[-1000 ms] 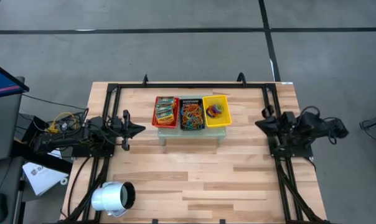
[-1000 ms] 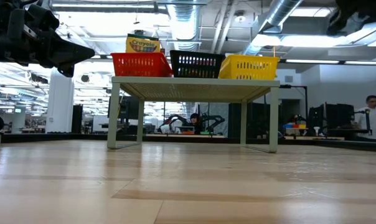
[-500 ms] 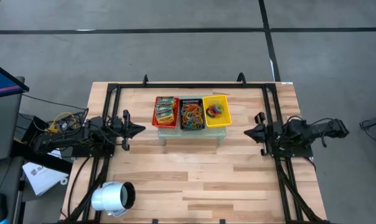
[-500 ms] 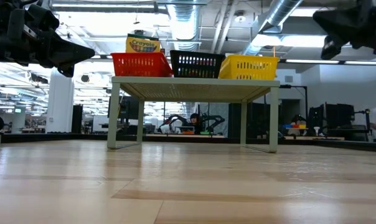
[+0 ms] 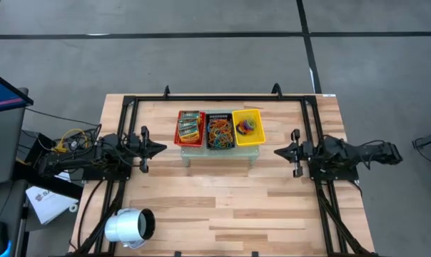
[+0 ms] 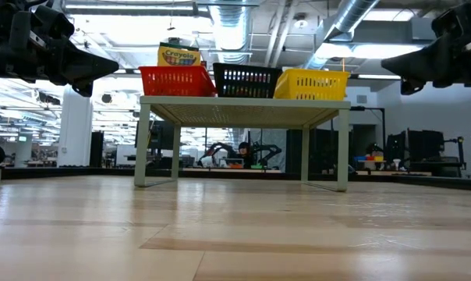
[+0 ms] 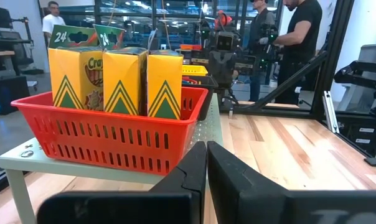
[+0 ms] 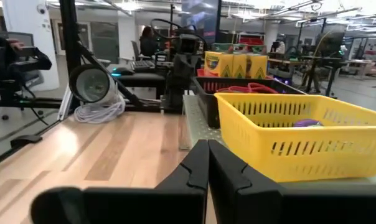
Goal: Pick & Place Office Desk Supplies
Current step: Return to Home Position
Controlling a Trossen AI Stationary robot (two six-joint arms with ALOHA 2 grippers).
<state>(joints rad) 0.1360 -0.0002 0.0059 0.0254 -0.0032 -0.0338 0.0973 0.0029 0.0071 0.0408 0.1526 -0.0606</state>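
Plainly, little of the sorting is left: the rubber bands (image 5: 220, 133) lie heaped in the black basket (image 5: 220, 116), a few more in the yellow basket (image 5: 247, 115), and the printed packets (image 5: 190, 127) stand in the red basket (image 5: 178, 130), all three side by side on a small shelf (image 6: 243, 110) at the middle of the desk's far edge. The left gripper (image 5: 160, 148) hangs by the left edge and the right gripper (image 5: 277, 152) by the right edge, each pointing at the shelf at about basket height, fingers (image 7: 192, 169) pressed together on nothing, as are the right arm's fingers (image 8: 198, 163). The likely mishap is a nudge: an arm swinging inward while folding away could clip an end basket or the shelf, and the loose, springy bands would probably spill. The desk (image 5: 222, 203) is pale wooden planking, bare apart from the shelf and a white cylinder (image 5: 128, 227) at the near left corner. Around it lies grey concrete floor (image 5: 201, 57); beyond are open ceiling ducts (image 6: 360, 16), other workstations, and a person in a dark shirt (image 7: 303, 37).
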